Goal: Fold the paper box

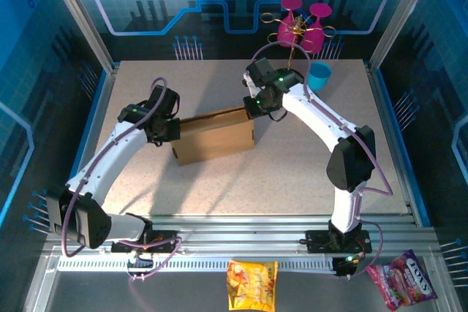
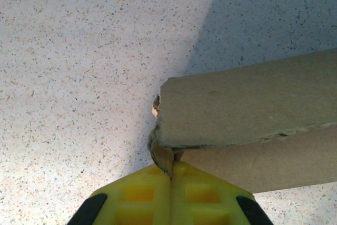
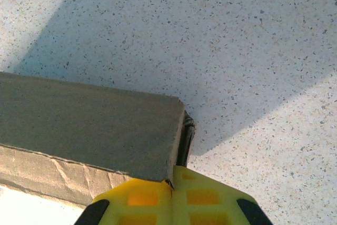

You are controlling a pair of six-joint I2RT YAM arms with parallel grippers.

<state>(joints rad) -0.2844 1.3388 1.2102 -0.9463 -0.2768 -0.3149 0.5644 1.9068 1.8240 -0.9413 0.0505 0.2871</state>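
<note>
while box (image 1: 216,139) stands on table (image 1: 292,173), left gripper (image 2: 170,168) is closed, pinching its left corner; right gripper (image 3: 172,175) is closed on right corner.

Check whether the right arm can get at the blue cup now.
Probably not yet: the right pincer is shut on a corner of the paper box and must release first. Beyond that, the blue cup stands close by, with nothing visibly between.

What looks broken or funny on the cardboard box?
One corner of the paper box looks frayed and crumpled, with a small tear at its edge, right where the left end effector pinches it.
</note>
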